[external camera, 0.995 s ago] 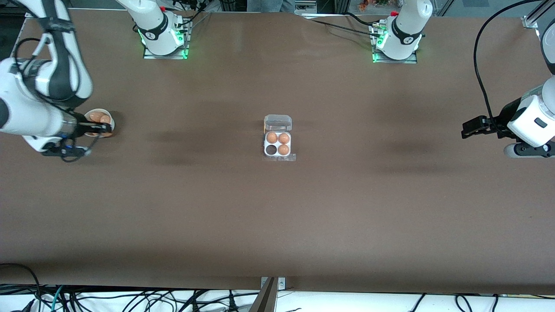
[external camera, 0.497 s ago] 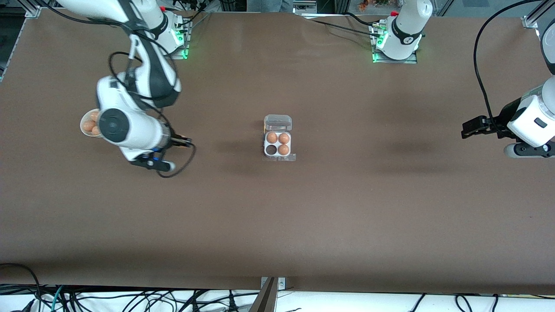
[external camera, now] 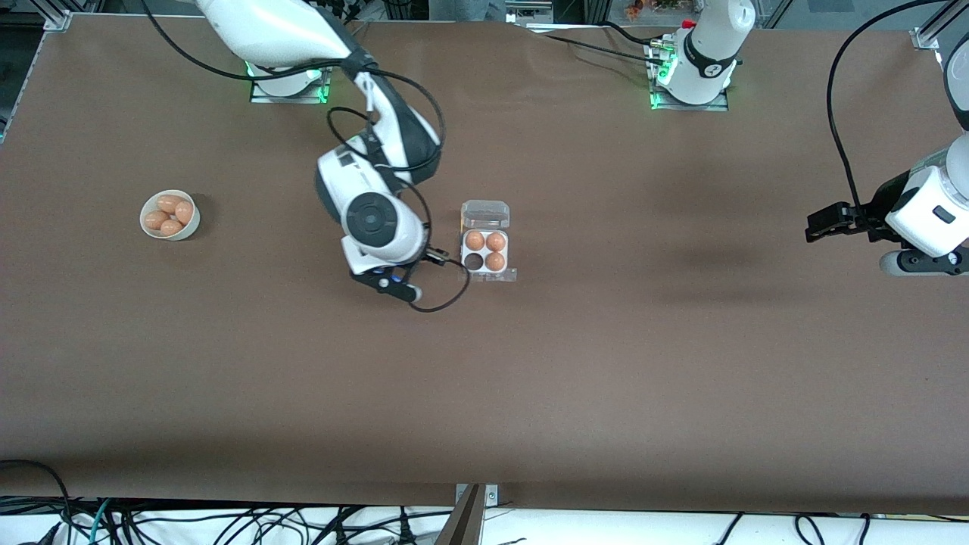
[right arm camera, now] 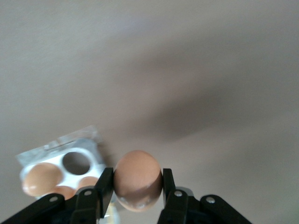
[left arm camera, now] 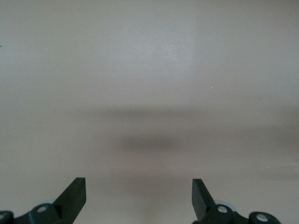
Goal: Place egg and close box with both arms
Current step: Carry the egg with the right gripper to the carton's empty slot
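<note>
Since the earlier frames, right gripper (right arm camera: 136, 186) travels from bowl (external camera: 187, 225) to just beside box (external camera: 485, 252), pinching an egg (right arm camera: 138, 179). One cell is vacant, lid open at table centre. Left gripper (left arm camera: 138, 196) waits, fingers spread.

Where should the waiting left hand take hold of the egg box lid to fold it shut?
Probably by the lid's free edge, the one farthest from the front camera, coming from above. It lies open flat, hinged to the tray. The left hand waits open at its end of the table; the right hand carries an egg.
</note>
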You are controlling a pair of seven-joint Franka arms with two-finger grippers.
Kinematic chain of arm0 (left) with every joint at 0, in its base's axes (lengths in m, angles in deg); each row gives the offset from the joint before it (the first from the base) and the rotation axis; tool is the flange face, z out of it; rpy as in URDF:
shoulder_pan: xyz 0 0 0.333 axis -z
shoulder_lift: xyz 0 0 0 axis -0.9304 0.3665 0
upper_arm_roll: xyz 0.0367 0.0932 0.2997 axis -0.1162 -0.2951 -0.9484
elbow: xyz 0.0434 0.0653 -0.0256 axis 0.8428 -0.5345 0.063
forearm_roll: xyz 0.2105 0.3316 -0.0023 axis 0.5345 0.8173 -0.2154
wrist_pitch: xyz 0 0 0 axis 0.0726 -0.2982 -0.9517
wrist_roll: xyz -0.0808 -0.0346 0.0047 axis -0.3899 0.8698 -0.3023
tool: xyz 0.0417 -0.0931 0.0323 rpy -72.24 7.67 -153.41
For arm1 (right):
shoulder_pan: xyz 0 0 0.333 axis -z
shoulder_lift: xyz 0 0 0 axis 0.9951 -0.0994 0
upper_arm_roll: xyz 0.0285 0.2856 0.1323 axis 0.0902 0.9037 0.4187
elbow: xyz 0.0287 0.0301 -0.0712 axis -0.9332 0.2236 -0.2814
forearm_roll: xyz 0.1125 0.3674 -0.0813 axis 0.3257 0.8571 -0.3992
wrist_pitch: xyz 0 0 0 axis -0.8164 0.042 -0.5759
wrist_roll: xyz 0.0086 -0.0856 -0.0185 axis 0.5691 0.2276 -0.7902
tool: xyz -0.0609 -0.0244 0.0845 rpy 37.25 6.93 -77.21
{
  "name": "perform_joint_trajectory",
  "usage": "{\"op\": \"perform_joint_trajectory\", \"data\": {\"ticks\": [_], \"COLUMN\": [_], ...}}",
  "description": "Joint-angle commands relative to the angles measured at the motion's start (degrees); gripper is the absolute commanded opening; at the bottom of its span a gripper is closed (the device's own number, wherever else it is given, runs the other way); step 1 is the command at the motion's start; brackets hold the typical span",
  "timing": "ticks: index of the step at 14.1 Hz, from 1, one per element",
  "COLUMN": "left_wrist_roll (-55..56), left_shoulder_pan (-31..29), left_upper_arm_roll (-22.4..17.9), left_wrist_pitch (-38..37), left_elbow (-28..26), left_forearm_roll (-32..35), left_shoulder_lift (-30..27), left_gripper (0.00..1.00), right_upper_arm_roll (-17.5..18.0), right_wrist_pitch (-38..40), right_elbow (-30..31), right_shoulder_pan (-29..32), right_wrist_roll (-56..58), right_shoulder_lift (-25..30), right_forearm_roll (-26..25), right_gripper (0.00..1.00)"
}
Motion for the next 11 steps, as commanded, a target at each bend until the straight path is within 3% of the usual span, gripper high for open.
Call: {"op": "perform_joint_trajectory", "data": {"ticks": [1,11], "left_wrist_roll": [-1.17,-1.17], "left_shoulder_pan": [-0.23,-0.32], "left_upper_arm_roll": [0.0,0.0], "left_wrist_pitch": [-0.11,-0.11], "left_elbow": [1.24,1.15], "left_forearm_roll": [-0.96,-0.96], "left_shoulder_lift": [0.54,0.54], "left_gripper": [1.0,1.0], "right_upper_arm_roll": [-0.44,0.7], "right_wrist_pitch": [-2.55,-8.28], "right_elbow": [-5.27,-5.54], "right_shoulder_pan": [-3.21,-6.48], "right_wrist_roll": [-6.19,-10.16], "right_shoulder_lift": [-4.1,-7.18], "right_forearm_roll": [0.65,0.74], "right_gripper": [0.3,0.33]}}
